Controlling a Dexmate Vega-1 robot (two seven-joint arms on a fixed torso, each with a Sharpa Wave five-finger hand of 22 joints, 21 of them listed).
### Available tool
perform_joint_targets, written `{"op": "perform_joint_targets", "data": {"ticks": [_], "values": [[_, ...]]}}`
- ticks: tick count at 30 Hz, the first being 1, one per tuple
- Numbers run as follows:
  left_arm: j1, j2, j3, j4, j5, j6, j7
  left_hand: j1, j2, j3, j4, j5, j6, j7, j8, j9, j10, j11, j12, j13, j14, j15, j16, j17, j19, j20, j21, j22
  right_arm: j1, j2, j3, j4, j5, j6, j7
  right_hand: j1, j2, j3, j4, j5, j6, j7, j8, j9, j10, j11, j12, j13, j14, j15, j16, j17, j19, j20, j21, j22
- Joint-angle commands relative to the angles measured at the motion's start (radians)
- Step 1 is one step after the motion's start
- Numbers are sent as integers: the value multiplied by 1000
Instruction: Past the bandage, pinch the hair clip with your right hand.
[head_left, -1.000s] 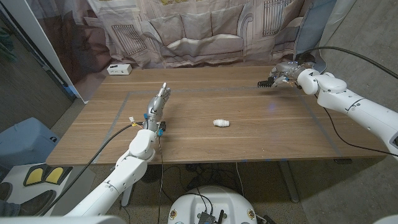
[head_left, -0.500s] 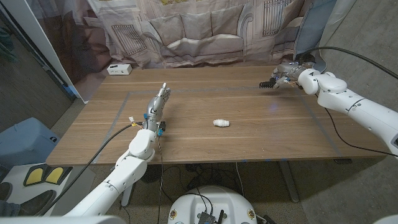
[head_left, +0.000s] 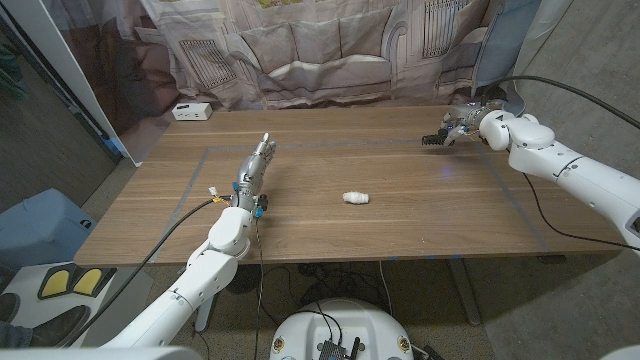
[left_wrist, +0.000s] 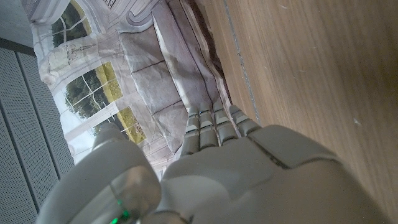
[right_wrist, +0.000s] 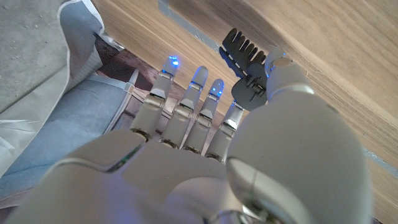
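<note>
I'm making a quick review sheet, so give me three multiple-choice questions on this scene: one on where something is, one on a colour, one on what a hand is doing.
1. Where does the bandage roll lie?
A. mid-table
B. on the white box
C. in the left hand

2. What colour is the hair clip?
A. red
B. black
C. yellow

3. What is the right hand doing?
A. pressing the bandage roll
B. gripping a cable
C. pinching the hair clip

Answers: 1 A, it sits alone on bare wood; 2 B, its teeth show black; 3 C, thumb and finger close on it.

Matt wood-grain surface (head_left: 400, 170); black matt plastic hair clip (right_wrist: 244, 57); glossy pale plastic right hand (right_wrist: 205, 155); soft white cloth bandage (head_left: 355, 198).
</note>
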Motion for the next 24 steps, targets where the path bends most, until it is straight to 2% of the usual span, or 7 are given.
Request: {"op": "perform_joint_targets", "data": {"ticks": [1, 10, 12, 19, 20, 21, 24], "values": [[4, 8, -3, -21, 9, 7, 11, 3, 7, 4, -5, -4, 8, -2, -2, 2, 7, 3, -3, 5, 4, 1, -3, 1, -7, 7, 2, 6, 24, 15, -25, 3, -30, -69, 67, -10, 34, 4, 5, 5, 199, 61, 77, -24, -27, 4, -3, -5, -38, 0, -6, 5, -19, 11, -3, 2], [11, 8, -5, -25, 11, 5, 15, 2, 7, 5, -6, -4, 8, -2, -2, 2, 7, 5, -3, 5, 4, 1, -3, 1, -7, 6, 2, 6, 41, 32, -38, 32, -30, -79, 71, -8, 39, 5, 5, 5, 205, 59, 70, -37, -28, 4, 1, -8, -54, 8, -8, 2, -23, 12, -2, 1], [14, 9, -6, -27, 15, 4, 20, 2, 7, 6, -6, -4, 7, -1, -3, 2, 7, 5, -3, 5, 4, 1, -3, 1, -7, 7, 2, 6, 46, 36, -44, 37, -34, -85, 75, -4, 38, 8, 2, 4, 210, 60, 64, -47, -22, 8, 5, -10, -81, 17, -17, -3, -24, 11, -1, 1], [19, 14, -9, -38, 17, 10, 23, 2, 7, 6, -6, -4, 8, 0, -2, 2, 8, 1, -2, 5, 5, 1, -3, 1, -7, 6, 2, 6, 64, 53, -62, 66, -36, -94, 83, -2, 35, 11, -3, 3, 216, 54, 43, -77, -65, 13, -4, -20, -158, 40, -25, -18, -60, 6, -7, 1], [19, 14, -9, -39, 17, 11, 23, 2, 7, 6, -6, -4, 7, 1, -3, 2, 8, 2, -3, 5, 4, 1, -3, 1, -7, 6, 2, 6, 67, 55, -66, 72, -39, -92, 80, -3, 35, 11, -3, 3, 215, 54, 41, -79, -68, 14, -4, -20, -159, 39, -23, -19, -66, 3, -8, 1], [20, 14, -9, -39, 17, 11, 24, 2, 7, 6, -6, -4, 7, 0, -3, 2, 8, 2, -3, 5, 4, 2, -3, 1, -8, 7, 2, 6, 71, 58, -70, 79, -40, -93, 83, -3, 34, 12, -4, 3, 217, 55, 37, -84, -71, 13, -2, -22, -172, 35, -23, -21, -79, -11, -11, 1], [22, 16, -10, -45, 19, 15, 26, 2, 7, 6, -7, -4, 8, 0, -2, 2, 6, 4, -3, 5, 4, 1, -3, 1, -8, 7, 2, 6, 83, 68, -80, 101, -40, -96, 88, -4, 34, 12, -3, 3, 212, 53, 31, -89, -80, 15, -4, -24, -179, 28, -21, -24, -79, -22, -8, 0]]}}
